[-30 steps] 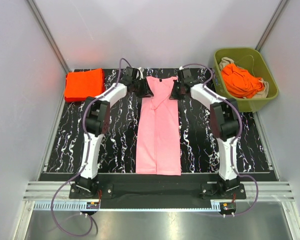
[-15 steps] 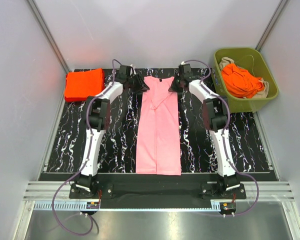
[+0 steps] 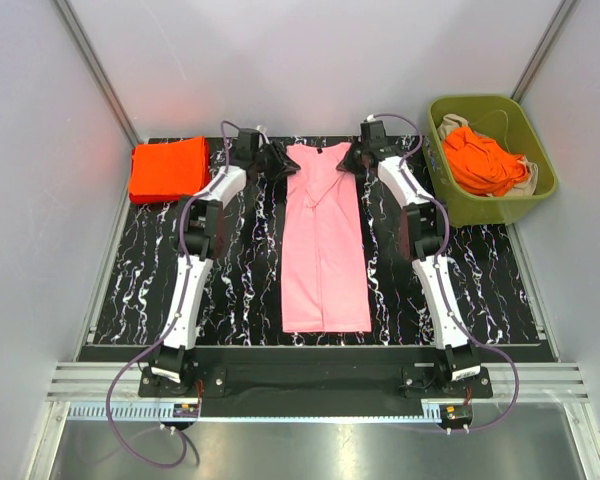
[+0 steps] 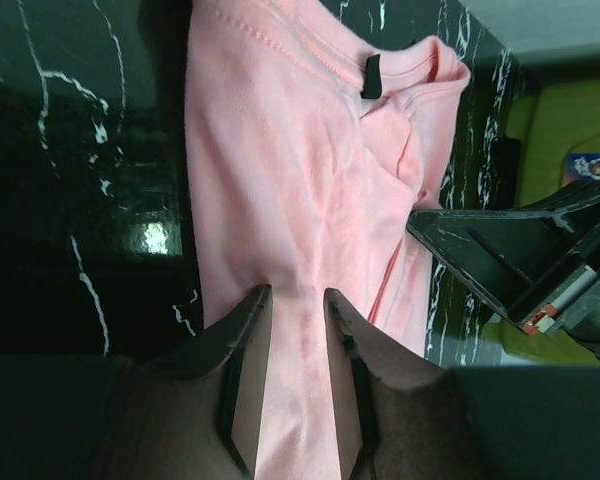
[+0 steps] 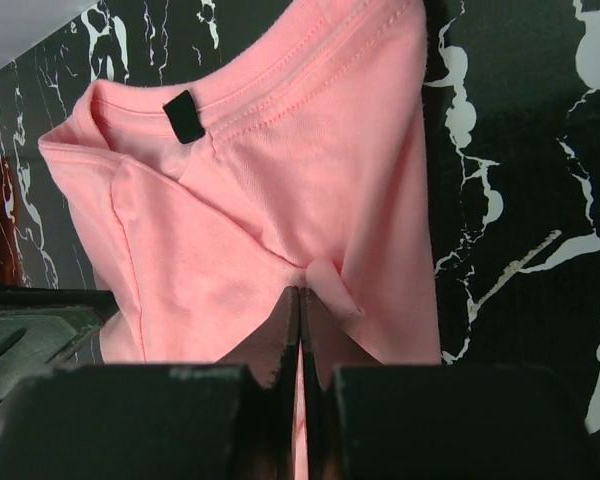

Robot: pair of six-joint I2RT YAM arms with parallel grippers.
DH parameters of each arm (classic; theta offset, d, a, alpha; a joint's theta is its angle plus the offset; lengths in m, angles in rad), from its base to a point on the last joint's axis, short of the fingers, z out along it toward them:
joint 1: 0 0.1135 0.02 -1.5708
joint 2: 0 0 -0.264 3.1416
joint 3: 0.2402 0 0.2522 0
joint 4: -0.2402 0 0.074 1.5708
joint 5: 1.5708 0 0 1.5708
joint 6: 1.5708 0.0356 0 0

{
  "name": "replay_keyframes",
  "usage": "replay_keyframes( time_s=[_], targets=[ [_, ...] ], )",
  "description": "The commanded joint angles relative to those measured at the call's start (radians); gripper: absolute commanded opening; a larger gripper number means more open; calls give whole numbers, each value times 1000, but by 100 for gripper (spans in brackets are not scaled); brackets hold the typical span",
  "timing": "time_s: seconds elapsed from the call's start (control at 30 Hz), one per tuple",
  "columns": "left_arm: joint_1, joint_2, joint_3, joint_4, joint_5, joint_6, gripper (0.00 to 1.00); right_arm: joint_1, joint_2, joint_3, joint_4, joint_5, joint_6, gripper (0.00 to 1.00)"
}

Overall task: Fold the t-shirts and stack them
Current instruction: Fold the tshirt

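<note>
The top camera looks down from behind the arm bases (image 3: 175, 375); wrist cameras peer close past their fingers (image 4: 242, 350) (image 5: 278, 340) — all share the collar of the pink t-shirt (image 3: 325, 240) (image 4: 280, 180) (image 5: 280, 190).

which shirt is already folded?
The orange-red shirt at the far-left corner of the table: a neat flat square. The pink shirt lies spread long mid-table; the other orange-red shirt is crumpled in the bin.

Light is falling bright and even; at nine o'clock in the left wrist view, glare is flaring on the black marbled worktop (image 4: 152, 237) beside the light pink cloth t-shirt (image 4: 280, 180).
</note>
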Motion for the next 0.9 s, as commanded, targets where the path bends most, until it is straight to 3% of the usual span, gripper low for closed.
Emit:
replay_keyframes(
  time_s=[0.0, 0.27, 0.47, 0.67, 0.8, 0.87],
  targets=[
    [25, -30, 52, 80, 73, -21, 33, -19, 28, 67, -46, -42, 5, 4],
    [28, -412, -286, 85, 105, 91, 45, -36, -252, -101, -46, -90, -65, 16],
    [31, -637, -463, -146, 7, 220, 46, -62, -486, -320, -77, -81, -108, 28],
    [-32, -995, -998, -173, -87, 278, 47, -63, -766, -731, -164, -107, 19, 33],
    [-185, -1242, -1318, -168, -173, 286, 49, -27, -1064, -1210, -164, -55, 88, 33],
    [-230, -1353, -1462, -163, -171, 258, 50, -1, -1154, -1339, -163, -26, 88, 33]
  ],
)
